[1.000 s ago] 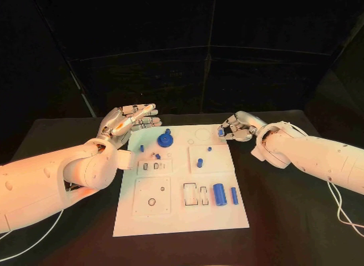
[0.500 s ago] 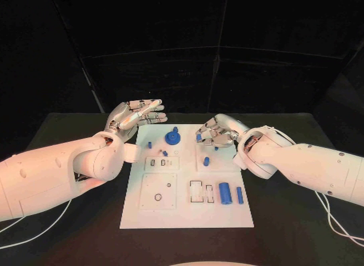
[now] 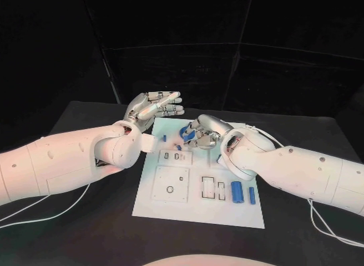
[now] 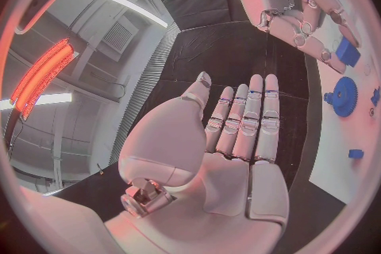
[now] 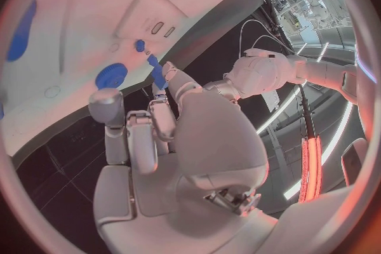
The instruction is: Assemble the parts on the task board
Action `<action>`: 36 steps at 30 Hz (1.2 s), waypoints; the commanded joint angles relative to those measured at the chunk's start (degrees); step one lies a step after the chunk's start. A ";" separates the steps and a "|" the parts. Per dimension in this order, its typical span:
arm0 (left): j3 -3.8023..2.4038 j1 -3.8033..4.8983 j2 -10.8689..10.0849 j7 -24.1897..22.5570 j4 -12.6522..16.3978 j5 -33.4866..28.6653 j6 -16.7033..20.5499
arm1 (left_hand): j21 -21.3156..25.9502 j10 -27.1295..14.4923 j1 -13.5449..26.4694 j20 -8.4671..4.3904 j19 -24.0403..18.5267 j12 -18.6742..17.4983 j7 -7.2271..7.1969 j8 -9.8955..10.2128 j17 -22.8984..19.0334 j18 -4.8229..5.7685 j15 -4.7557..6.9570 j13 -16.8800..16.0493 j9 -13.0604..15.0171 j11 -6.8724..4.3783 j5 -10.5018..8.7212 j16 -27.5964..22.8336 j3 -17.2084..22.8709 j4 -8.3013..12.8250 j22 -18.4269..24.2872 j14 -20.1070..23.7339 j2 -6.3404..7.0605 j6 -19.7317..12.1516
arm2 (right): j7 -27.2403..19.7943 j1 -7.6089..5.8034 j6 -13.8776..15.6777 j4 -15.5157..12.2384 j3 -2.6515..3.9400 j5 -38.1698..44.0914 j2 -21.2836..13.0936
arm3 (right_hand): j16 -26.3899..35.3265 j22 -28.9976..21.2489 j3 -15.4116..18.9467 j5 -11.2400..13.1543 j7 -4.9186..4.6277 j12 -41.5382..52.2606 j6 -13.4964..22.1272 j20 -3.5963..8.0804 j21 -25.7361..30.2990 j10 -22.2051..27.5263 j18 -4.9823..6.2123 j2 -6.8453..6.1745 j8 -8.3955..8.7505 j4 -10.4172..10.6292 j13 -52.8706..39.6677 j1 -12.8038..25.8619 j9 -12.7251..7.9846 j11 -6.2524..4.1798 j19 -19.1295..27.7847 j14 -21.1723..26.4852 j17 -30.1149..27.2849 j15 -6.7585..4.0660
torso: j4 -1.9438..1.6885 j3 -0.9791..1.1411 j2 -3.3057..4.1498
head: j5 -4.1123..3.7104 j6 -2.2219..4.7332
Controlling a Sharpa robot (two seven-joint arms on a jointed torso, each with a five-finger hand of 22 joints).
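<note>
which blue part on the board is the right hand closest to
The blue gear at the board's far end; the right hand is right beside it. The two blue cylinders lie side by side at the near end, well away from the hand.

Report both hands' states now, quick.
Left hand: open, fingers straight and together, holding nothing.
Right hand: pinching a small blue part in its fingertips, above the white task board.

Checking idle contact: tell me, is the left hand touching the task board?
Apart. In the left wrist view the left hand has flat fingers held together over black table, with a gap to the task board.
</note>
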State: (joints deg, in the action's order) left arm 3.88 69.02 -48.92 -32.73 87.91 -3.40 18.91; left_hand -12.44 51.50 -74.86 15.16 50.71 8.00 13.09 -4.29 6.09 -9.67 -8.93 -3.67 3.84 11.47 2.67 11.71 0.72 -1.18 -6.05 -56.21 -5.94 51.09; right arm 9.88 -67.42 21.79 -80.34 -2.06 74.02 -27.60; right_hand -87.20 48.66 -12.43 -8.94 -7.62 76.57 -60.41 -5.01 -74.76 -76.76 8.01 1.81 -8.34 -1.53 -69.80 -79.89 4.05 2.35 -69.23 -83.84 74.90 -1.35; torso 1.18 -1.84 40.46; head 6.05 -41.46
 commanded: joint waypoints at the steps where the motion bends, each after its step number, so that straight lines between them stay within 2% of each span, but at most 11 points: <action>1: -0.04 0.24 0.38 -0.27 -0.24 -0.14 0.46 | 0.28 0.45 -0.36 -0.07 0.35 -0.01 0.98 -0.10 -0.10 -0.65 -0.04 0.05 -0.03 -0.01 0.16 -0.25 0.05 0.18 0.07 -0.39 -0.10 0.35 | 3.04 0.34 -2.24 0.53 -0.07 4.81 1.31 | 0.13 -0.05 -0.37 0.07 0.21 -0.31 -0.04 0.28 0.07 0.28 -0.57 -0.04 -0.42 0.19 0.03 0.58 0.10 0.22 0.28 -4.57 7.42 -0.16 | 0.08 -0.02 -0.01 | 0.80 -0.20; 8: -0.04 0.36 0.77 -1.04 -0.62 -0.72 1.57 | 0.29 0.46 -0.32 -0.07 0.36 -0.01 0.98 -0.09 -0.10 -0.65 -0.04 0.05 -0.03 -0.01 0.16 -0.25 0.06 0.17 0.08 -0.39 -0.11 0.37 | 3.70 1.38 -3.31 1.55 -0.14 6.90 3.07 | 0.14 -0.07 -0.47 0.08 0.19 -0.29 0.02 0.26 0.09 0.25 -0.57 -0.15 -0.40 0.20 -0.01 0.81 0.07 0.24 0.29 -4.57 7.42 -0.15 | 0.01 0.14 0.00 | 1.60 -0.42; 14: -0.04 0.38 0.91 -1.37 -0.81 -1.14 2.03 | 0.29 0.50 -0.32 -0.08 0.37 -0.01 0.95 -0.09 -0.10 -0.65 -0.04 0.04 -0.03 -0.03 0.16 -0.25 0.09 0.18 0.08 -0.40 -0.13 0.41 | 3.88 2.24 -4.39 1.97 -0.18 7.68 3.78 | 0.14 -0.07 -0.51 0.07 0.20 -0.30 0.05 0.26 0.09 0.26 -0.57 -0.22 -0.39 0.19 0.00 0.89 0.06 0.25 0.29 -4.57 7.40 -0.15 | 0.06 0.15 0.01 | 2.01 -0.73; 25: -0.04 0.38 1.17 -1.11 -1.35 -1.26 1.72 | 0.29 0.50 -0.32 -0.08 0.37 -0.01 0.95 -0.09 -0.10 -0.65 -0.04 0.04 -0.03 -0.03 0.16 -0.25 0.09 0.18 0.08 -0.40 -0.13 0.41 | 4.62 3.16 -5.30 2.48 -0.25 9.14 4.07 | 0.14 -0.07 -0.51 0.07 0.20 -0.30 0.05 0.26 0.09 0.26 -0.57 -0.22 -0.39 0.19 0.00 0.89 0.06 0.25 0.29 -4.57 7.40 -0.15 | 0.17 0.22 0.00 | 1.72 -0.96; 36: -0.04 0.38 1.39 -1.02 -1.61 -1.27 1.60 | 0.30 0.54 -0.29 -0.08 0.39 0.00 0.94 -0.09 -0.11 -0.65 -0.03 0.04 -0.03 -0.04 0.16 -0.26 0.11 0.19 0.09 -0.41 -0.13 0.45 | 4.46 3.62 -7.33 3.25 -0.28 9.47 4.13 | 0.21 -0.23 -0.70 0.04 0.14 -0.44 0.22 0.23 0.17 0.41 -0.54 -0.52 -0.32 0.12 0.17 1.25 0.01 0.28 0.37 -4.54 7.26 -0.12 | 0.07 0.19 0.05 | 1.48 -1.12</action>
State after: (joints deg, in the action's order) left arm 3.88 69.30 -47.60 -33.04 86.31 -4.59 20.70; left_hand -12.44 51.50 -74.86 15.16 50.70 8.00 13.09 -4.29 6.05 -9.67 -8.93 -3.67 3.84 11.46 2.67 11.71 0.72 -1.18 -6.01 -56.21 -5.94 51.09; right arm 14.22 -63.86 16.32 -77.26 -2.25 82.68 -23.52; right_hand -87.20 48.50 -12.85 -8.52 -7.54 76.32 -59.93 -4.84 -74.75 -76.55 8.01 0.82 -8.56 -1.45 -69.67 -78.92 3.99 2.56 -69.05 -83.84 74.93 -1.34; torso 1.30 -1.65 40.47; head 7.57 -42.54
